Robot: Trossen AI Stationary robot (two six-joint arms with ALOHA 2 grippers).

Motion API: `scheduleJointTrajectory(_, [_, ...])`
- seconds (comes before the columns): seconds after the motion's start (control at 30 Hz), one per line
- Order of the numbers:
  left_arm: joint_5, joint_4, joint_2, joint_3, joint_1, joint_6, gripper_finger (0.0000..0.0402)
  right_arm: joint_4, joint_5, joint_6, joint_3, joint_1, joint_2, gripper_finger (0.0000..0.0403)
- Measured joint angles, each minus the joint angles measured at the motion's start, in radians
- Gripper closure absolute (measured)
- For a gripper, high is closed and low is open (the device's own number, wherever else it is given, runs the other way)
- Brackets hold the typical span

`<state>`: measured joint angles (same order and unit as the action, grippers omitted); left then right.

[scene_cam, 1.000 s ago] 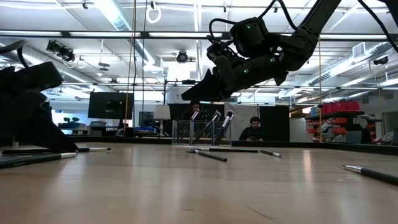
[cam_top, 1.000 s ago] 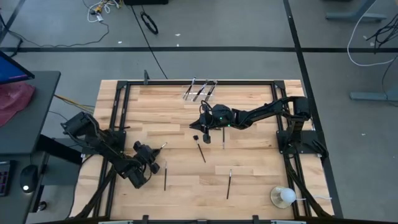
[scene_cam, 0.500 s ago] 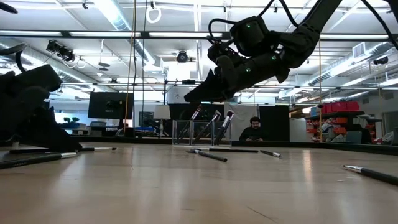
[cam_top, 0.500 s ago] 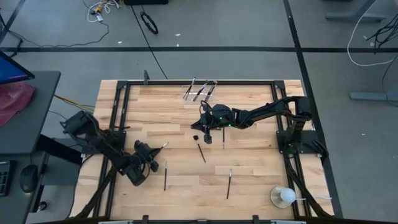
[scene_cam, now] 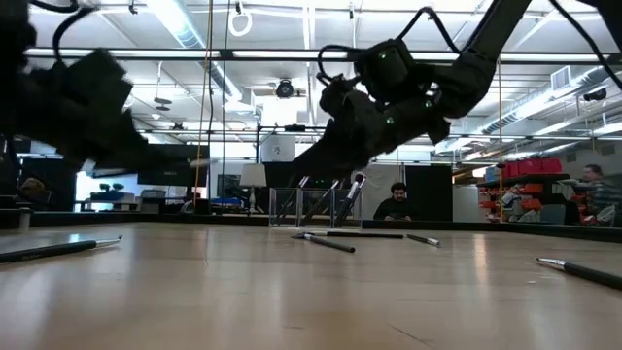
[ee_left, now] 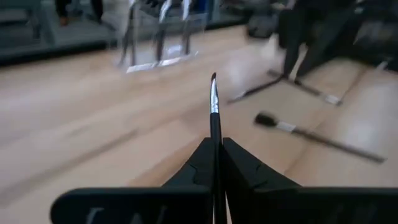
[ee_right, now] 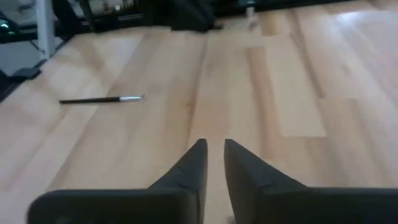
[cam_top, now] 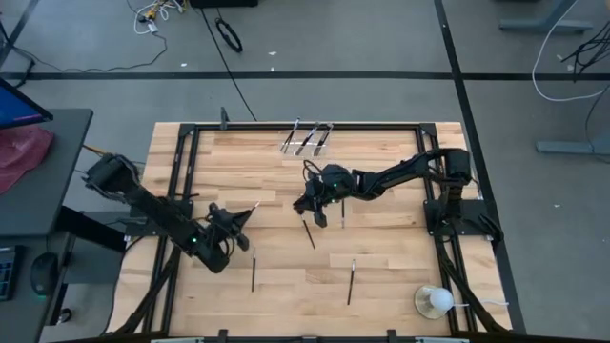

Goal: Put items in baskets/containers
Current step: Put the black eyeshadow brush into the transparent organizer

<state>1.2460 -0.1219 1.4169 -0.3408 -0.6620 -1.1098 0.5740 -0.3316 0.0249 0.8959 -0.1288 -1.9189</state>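
My left gripper is shut on a thin black brush whose silver ferrule and dark tip stick out ahead of the fingers, above the table's left middle. My right gripper hovers over the table's centre, its fingers a little apart with nothing between them. The clear holder stands at the far edge with three brushes leaning in it. Several more brushes lie flat on the wood. My left gripper pinches the brush's black handle between its two fingers. The fingers lie along the brush, almost level, pointing toward the far right. The brush is lifted clear of the table, its bristle tip foremost.
A white ball on a clear base sits at the near right corner. A black frame runs along the table's sides. Bare wood lies between the held brush and the holder. A person sits in the room behind.
My left gripper has risen and gone toward the far edge, turning as it went, and has lifted the brush off the table. My right gripper has sunk a little and tipped its fingers lower over the table's centre.
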Motion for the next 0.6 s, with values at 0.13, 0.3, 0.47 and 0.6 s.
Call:
scheduleJointTrajectory(0.13, [-0.108, -0.262, -0.071, 0.0, 0.059, 0.367, 0.0384, 0.221, -0.019, 0.068, 0.0, 0.024, -0.102, 0.0307])
scheduleJointTrajectory(0.3, [-0.329, -0.594, -0.081, -0.002, 0.166, 0.744, 0.0384, 0.606, -0.053, 0.122, 0.001, 0.05, -0.205, 0.0251])
scheduleJointTrajectory(0.47, [-0.478, -0.71, -0.082, -0.003, 0.255, 0.87, 0.0384, 0.723, -0.054, 0.124, 0.003, 0.059, -0.196, 0.022])
scheduleJointTrajectory(0.6, [-0.552, -0.731, -0.082, -0.003, 0.297, 0.894, 0.0384, 0.752, -0.053, 0.125, 0.003, 0.059, -0.172, 0.0221])
